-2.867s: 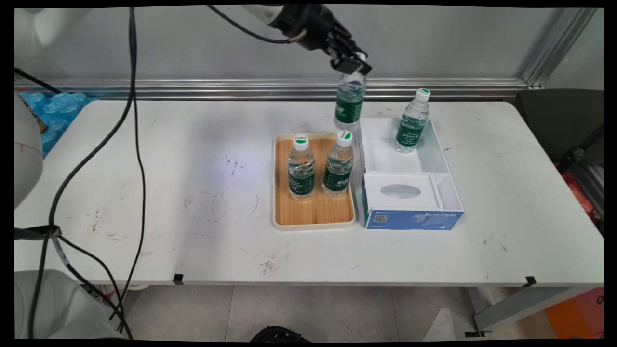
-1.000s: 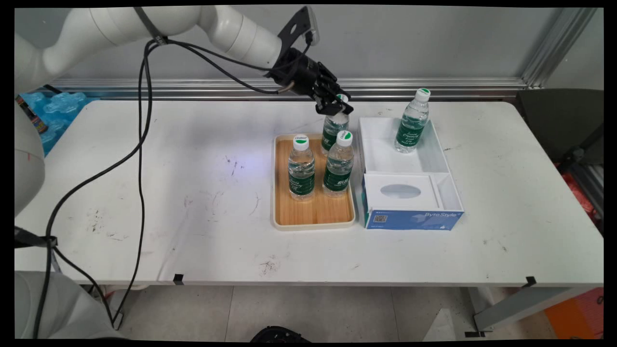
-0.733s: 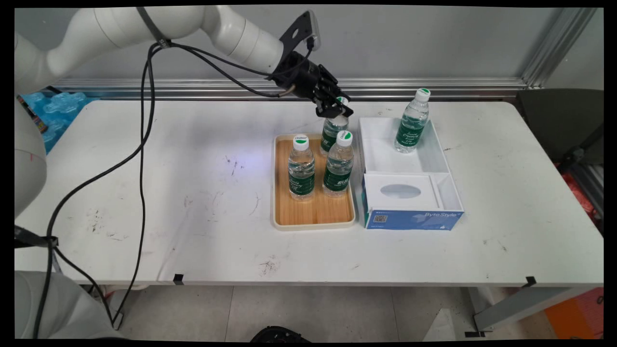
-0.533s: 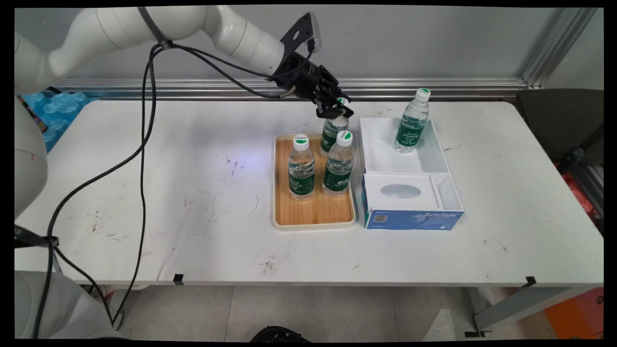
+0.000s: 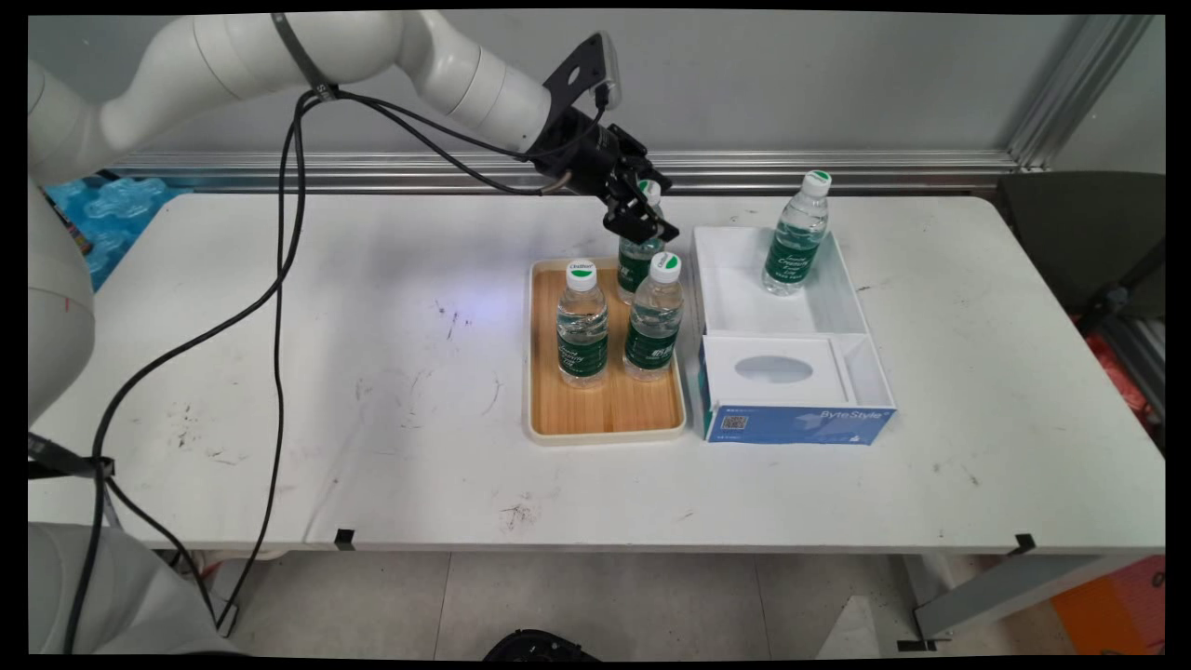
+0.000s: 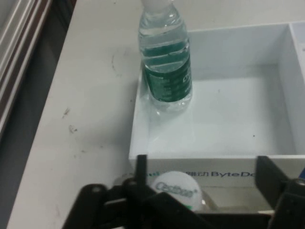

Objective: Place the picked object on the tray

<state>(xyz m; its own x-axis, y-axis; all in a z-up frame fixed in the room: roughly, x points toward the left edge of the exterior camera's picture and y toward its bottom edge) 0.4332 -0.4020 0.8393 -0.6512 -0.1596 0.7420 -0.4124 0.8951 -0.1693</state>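
Note:
My gripper [image 5: 642,216] hovers over the far end of the wooden tray [image 5: 605,414], open around the neck of a water bottle [image 5: 635,267] that stands upright there. In the hand view its white cap [image 6: 177,191] sits between the two spread fingers [image 6: 141,169], closer to the left one. Two more bottles, one on the left [image 5: 582,326] and one on the right [image 5: 654,321], stand side by side in front of it on the tray. Just right of the tray is a white ByteStyle box [image 5: 842,307], and another bottle [image 5: 794,237] [image 6: 166,62] stands in its far compartment.
Black cables [image 5: 279,307] hang from the arm over the table's left half. A blue pack of bottles [image 5: 112,200] lies behind the table's left corner. A dark chair [image 5: 1079,237] stands at the right end. An aluminium rail [image 5: 837,167] runs along the wall.
The gripper brought the bottle down from high up beside the box onto the tray's far end. In the last half second its fingers have parted from the bottle's neck.

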